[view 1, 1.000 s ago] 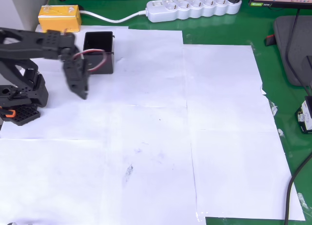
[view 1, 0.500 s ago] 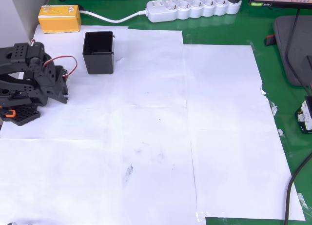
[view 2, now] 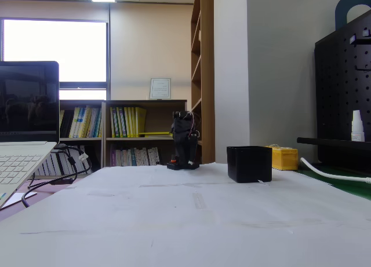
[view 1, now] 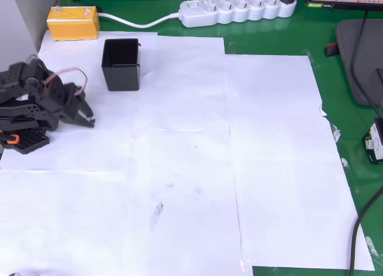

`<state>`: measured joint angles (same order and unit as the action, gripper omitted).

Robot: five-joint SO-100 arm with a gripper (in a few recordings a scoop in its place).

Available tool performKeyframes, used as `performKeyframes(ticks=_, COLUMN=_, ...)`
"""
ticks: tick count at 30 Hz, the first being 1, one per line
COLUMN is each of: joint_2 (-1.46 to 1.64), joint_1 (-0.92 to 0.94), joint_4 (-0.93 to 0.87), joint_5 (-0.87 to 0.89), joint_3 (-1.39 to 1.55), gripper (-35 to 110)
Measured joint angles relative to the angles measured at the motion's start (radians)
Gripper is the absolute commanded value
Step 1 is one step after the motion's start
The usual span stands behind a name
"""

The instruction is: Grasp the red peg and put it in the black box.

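Overhead view: the black box [view 1: 121, 64] — square, tall-walled — stands upright on white paper [view 1: 179, 138].

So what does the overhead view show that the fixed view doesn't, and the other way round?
Overhead view alone: the white power strip on the green mat, and the gripper folded back low beside the robot's base, left of the black box; whether it is open or shut is unclear. Fixed view alone: a laptop, bookshelves and a black pegboard. Both share the black box, the yellow box, the arm and the white paper.
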<state>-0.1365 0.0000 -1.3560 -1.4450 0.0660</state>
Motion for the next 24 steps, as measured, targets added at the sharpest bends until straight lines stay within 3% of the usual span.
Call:
performKeyframes(ticks=9, joint_2=0.000, joint_1=0.009, joint_4=0.009, joint_5=-0.097, joint_3=-0.025, gripper=0)
performKeyframes(ticks=24, joint_2=0.000, joint_1=0.006, joint_4=0.009, joint_5=-0.077, joint_3=-0.025, gripper=0)
